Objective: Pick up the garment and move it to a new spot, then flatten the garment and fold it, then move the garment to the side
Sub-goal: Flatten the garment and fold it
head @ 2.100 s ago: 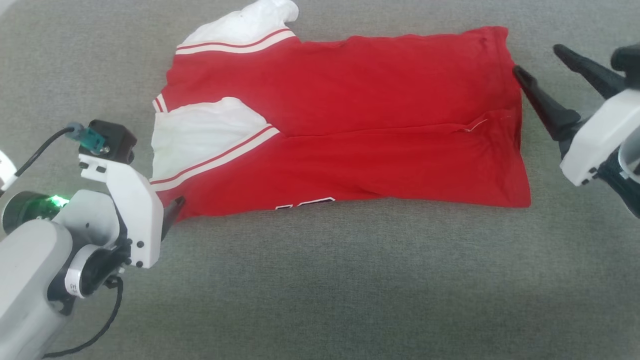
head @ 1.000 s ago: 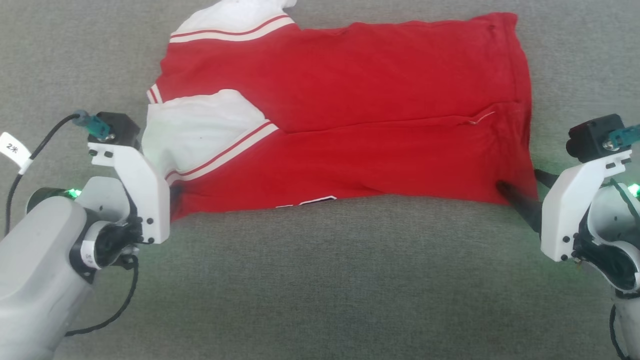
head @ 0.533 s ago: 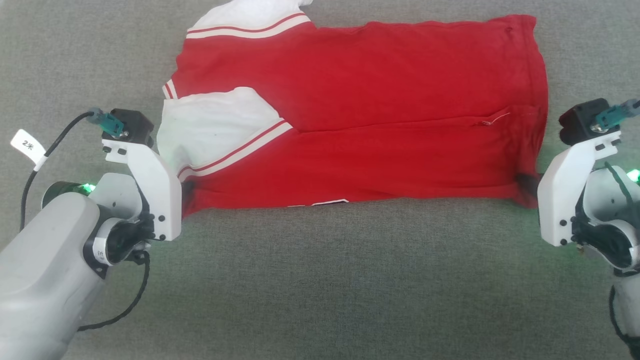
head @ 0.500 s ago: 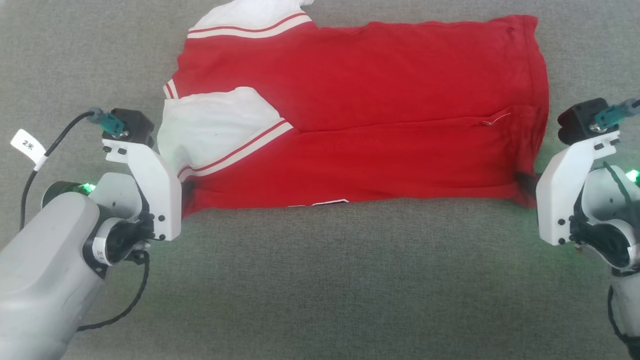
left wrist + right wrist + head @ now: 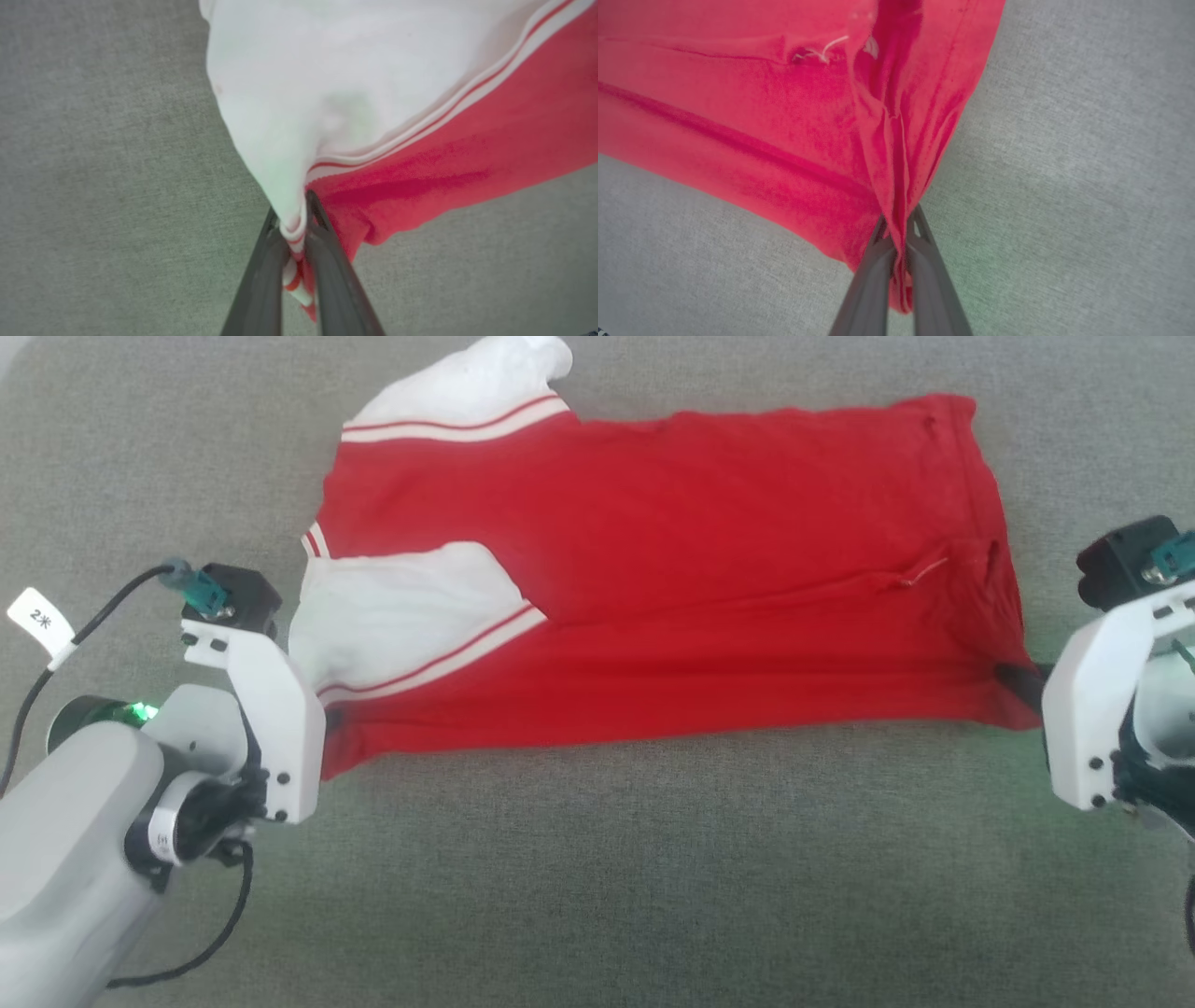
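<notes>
Grey fabric surface lies all around the garment.

The garment is showing as soft, matt knit cloth, creasing where pinched. The surface under it is looking like coarse grey woven fabric. The fingers are showing dark, smooth, matt plastic; the brackets are appearing as smooth white plastic.

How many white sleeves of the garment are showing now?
2. The far sleeve sticks out at the top left of the garment in the head view; the near sleeve lies folded onto the red body, its edge pinched in the left claw.
</notes>
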Robot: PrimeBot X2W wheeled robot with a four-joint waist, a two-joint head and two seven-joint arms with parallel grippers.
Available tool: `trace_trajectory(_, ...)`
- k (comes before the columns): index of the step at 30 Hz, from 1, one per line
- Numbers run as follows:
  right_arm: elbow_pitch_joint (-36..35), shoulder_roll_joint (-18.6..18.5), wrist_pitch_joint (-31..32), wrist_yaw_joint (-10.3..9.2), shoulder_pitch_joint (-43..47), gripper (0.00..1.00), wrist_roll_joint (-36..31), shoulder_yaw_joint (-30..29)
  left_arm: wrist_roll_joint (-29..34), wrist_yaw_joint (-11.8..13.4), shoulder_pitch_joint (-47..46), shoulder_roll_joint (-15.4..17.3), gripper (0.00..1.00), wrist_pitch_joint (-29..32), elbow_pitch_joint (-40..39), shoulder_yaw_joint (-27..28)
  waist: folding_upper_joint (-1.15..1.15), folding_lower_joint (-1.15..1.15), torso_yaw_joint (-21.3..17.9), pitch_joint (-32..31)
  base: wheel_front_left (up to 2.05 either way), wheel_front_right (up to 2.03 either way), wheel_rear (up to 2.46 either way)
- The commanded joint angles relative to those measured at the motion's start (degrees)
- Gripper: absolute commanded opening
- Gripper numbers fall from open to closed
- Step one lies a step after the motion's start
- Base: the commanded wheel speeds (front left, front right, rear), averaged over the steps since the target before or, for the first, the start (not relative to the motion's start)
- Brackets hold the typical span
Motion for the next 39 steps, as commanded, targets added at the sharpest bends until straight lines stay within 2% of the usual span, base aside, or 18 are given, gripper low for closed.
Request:
trace_trajectory(1, -1.16, -0.78, 0.84, -0.06, 1.16, 0.00, 0.35, -0.64, 0.39, 1.02, 1.23, 1.35, 0.00, 0.52, -1.38, 0.20, 0.00, 0.00, -0.14, -0.29, 0.00, 0.00, 0.00)
trace_trajectory(5, -5.07, -1.33, 2.66, -0.06, 4.15, 0.00, 1.07, -1.81, -0.14, 3.69, 3.62, 3.82, 0.00, 1.75, -7.01, 0.84, 0.00, 0.00, -0.40, -0.84, 0.00, 0.00, 0.00)
trace_trajectory(12, -11.18, 0.91, 5.30, -0.06, 11.81, 0.00, 0.93, -4.88, -0.81, 8.52, 9.61, 7.89, 0.00, 3.46, -15.98, 0.79, 0.00, 0.00, -1.06, -1.10, 0.00, 0.00, 0.00)
trace_trajectory(18, -10.57, 4.11, 3.83, -0.06, 16.17, 0.00, 0.21, -5.75, -0.66, 9.25, 12.70, 7.93, 0.00, 2.37, -16.04, -0.06, 0.00, 0.00, -1.72, -0.58, 0.00, 0.00, 0.00)
trace_trajectory(19, -9.69, 4.60, 3.22, -0.06, 16.04, 0.00, 0.11, -5.63, -0.58, 9.20, 12.87, 7.64, 0.17, 2.06, -14.99, -0.21, 0.00, 0.00, -1.87, -0.49, 0.00, 0.00, 0.00)
trace_trajectory(20, -8.59, 4.98, 2.71, -0.06, 15.80, 0.00, 0.04, -5.17, -0.59, 8.86, 12.89, 7.26, 0.27, 1.98, -13.85, -0.47, 0.00, 0.00, -2.02, -0.40, 0.00, 0.00, 0.00)
trace_trajectory(21, -7.55, 5.33, 2.19, -0.05, 15.39, 0.00, 0.11, -4.49, -0.81, 8.32, 12.76, 6.67, 0.35, 1.75, -12.70, -0.72, 0.00, 0.00, -2.19, -0.34, 0.00, 0.00, 0.00)
trace_trajectory(22, -7.55, 5.33, 2.19, -0.05, 15.39, 0.00, 0.11, -4.49, -0.81, 8.32, 12.76, 6.67, 0.35, 1.75, -12.70, -0.72, 0.00, 0.00, -2.19, -0.34, 0.00, 0.00, 0.00)
trace_trajectory(23, -6.19, 5.71, 1.46, -0.05, 14.85, 0.09, 0.35, -3.97, -1.18, 7.78, 12.45, 5.87, 0.43, 1.40, -11.45, -0.83, 0.00, 0.00, -2.34, -0.30, 0.00, 0.00, 0.00)
trace_trajectory(24, -4.74, 6.17, 0.92, -0.05, 14.35, 0.20, 0.51, -3.39, -1.28, 7.30, 12.07, 5.21, 0.66, 1.03, -10.07, -0.85, 0.00, 0.00, -2.50, -0.26, 0.00, 0.00, 0.00)
trace_trajectory(26, -1.87, 6.07, 0.14, -0.05, 13.53, 0.41, 0.54, -1.79, -1.49, 6.44, 11.48, 4.18, 0.89, 0.93, -7.38, -1.21, 0.00, 0.00, -2.72, -0.30, 0.00, 0.00, 0.00)
trace_trajectory(28, 0.24, 6.07, -1.09, -0.05, 12.46, 0.90, 0.77, -0.86, -1.70, 5.51, 10.91, 3.23, 1.00, 0.30, -5.72, -1.23, 0.00, 0.00, -2.92, -0.46, 0.00, 0.00, 0.00)
trace_trajectory(29, 1.00, 6.06, -1.69, -0.05, 11.98, 1.00, 0.94, -0.43, -1.58, 5.16, 10.42, 3.07, 1.00, 0.10, -5.19, -1.22, 0.00, 0.00, -2.98, -0.57, 0.00, 0.00, 0.00)
trace_trajectory(33, 2.19, 5.29, -4.01, -0.08, 10.96, 1.00, 1.92, -0.14, -1.84, 4.63, 9.30, 3.86, 1.00, -0.08, -5.12, -0.27, 0.00, 0.00, -3.09, -1.41, 0.00, 0.00, 0.00)
trace_trajectory(39, -1.15, 4.12, -9.42, -0.03, 10.10, 1.00, 1.67, -1.15, -0.85, 6.50, 8.06, 8.83, 1.00, 2.04, -10.80, 1.55, 0.00, 0.00, -4.09, -2.70, 0.00, 0.00, 0.00)
